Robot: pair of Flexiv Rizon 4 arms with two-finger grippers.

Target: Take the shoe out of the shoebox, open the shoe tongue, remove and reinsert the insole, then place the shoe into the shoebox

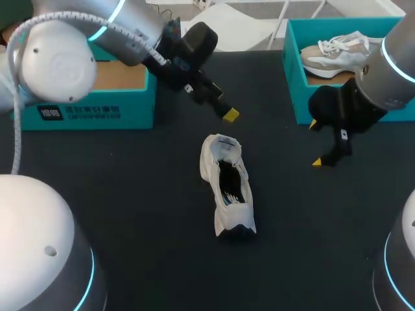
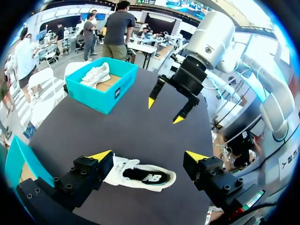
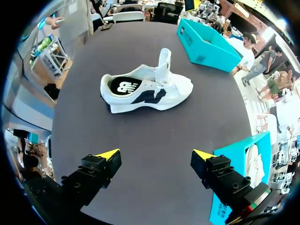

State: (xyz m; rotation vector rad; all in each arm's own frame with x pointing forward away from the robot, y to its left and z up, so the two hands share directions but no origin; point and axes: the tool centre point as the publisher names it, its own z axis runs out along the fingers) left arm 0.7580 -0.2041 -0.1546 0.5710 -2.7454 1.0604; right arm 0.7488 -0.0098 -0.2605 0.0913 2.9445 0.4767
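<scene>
A white shoe (image 1: 227, 188) with dark side marks lies on the black table, clear of both boxes, with its tongue (image 3: 163, 63) pulled upright and a dark insole (image 3: 123, 86) showing inside. My left gripper (image 1: 211, 102) hangs open just behind the shoe's toe end. In the left wrist view the shoe (image 2: 140, 174) lies below and between the open fingers of that gripper (image 2: 149, 155), untouched. My right gripper (image 1: 316, 143) hangs open to the shoe's right, holding nothing. In the right wrist view the shoe (image 3: 147, 89) is ahead of the gripper (image 3: 157, 153), well apart.
A teal shoebox (image 1: 84, 107) with a bare cardboard floor stands at the back left. A second teal shoebox (image 1: 292, 71) at the back right holds another pale shoe (image 1: 334, 55). The right arm's black wrist hangs just in front of that box.
</scene>
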